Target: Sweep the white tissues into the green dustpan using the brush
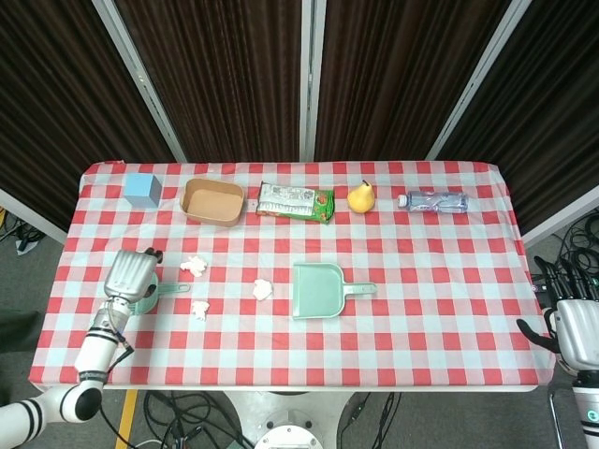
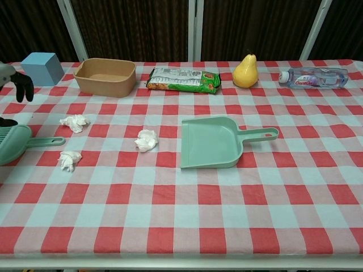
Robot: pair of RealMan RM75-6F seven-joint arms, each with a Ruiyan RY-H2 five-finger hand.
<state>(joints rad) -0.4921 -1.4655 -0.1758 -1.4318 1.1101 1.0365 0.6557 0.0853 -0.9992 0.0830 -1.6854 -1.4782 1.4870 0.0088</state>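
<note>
Nothing is swept yet. Nearest lies one tissue (image 2: 69, 160), then another (image 2: 146, 140) beside the empty dustpan (image 2: 211, 142), and a third (image 2: 75, 122) further back; all sit on the table (image 1: 440, 318). The brush (image 2: 17, 143) lies flat at the left, with the left hand (image 1: 131, 274) over it; whether it grips is hidden. The right hand (image 1: 573, 327) waits off the table's right edge, fingers spread, holding nothing, partly cut off.

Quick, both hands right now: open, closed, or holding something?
Left hand: above the brush, grip cannot be told.
Right hand: open, holding nothing, off the table edge.
</note>
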